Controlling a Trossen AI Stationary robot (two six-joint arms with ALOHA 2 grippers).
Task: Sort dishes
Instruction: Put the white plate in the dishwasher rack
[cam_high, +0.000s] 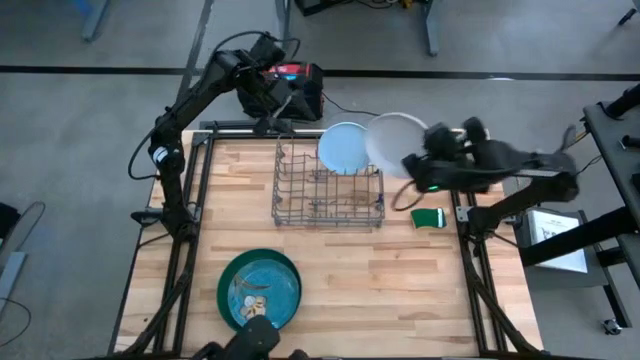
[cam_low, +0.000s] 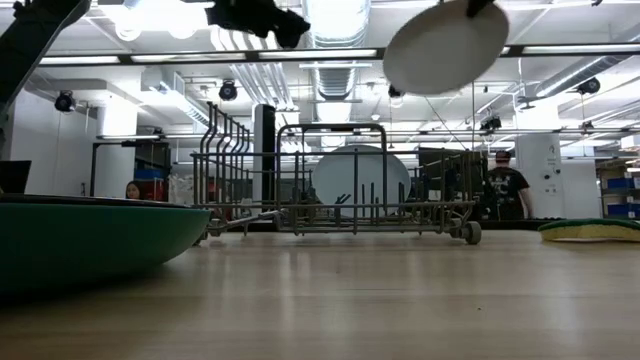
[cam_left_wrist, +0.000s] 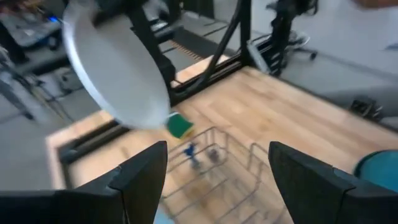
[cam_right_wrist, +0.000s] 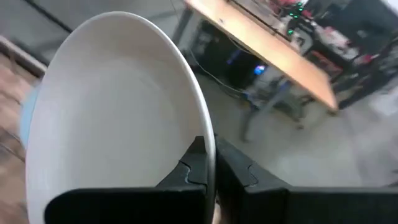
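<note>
My right gripper (cam_right_wrist: 210, 167) is shut on a white plate (cam_high: 393, 140), which hangs high over the right end of the grey wire rack (cam_high: 328, 188). A pale blue plate (cam_high: 342, 148) stands on edge between the rack's wires. A teal plate (cam_high: 262, 290) with a light motif lies on a larger dark green plate (cam_low: 90, 240) at the table's near edge. My left gripper (cam_left_wrist: 217, 180) is open and holds nothing. It hovers high above the rack's far left corner (cam_high: 278, 108). My right gripper pinches the white plate's rim (cam_right_wrist: 210, 140) between its two fingers, one finger on each face. The fingers come from the table's right side, pointing a little downward. The plate is lifted clear above the rack and tilted (cam_low: 445, 45).
A green and yellow sponge (cam_high: 430, 218) lies on the table to the right of the rack. Bare wood stretches between the rack and the stacked plates. Beyond the far edge stands a dark box with red lights (cam_high: 298, 82). People show in the room behind (cam_low: 505, 190).
</note>
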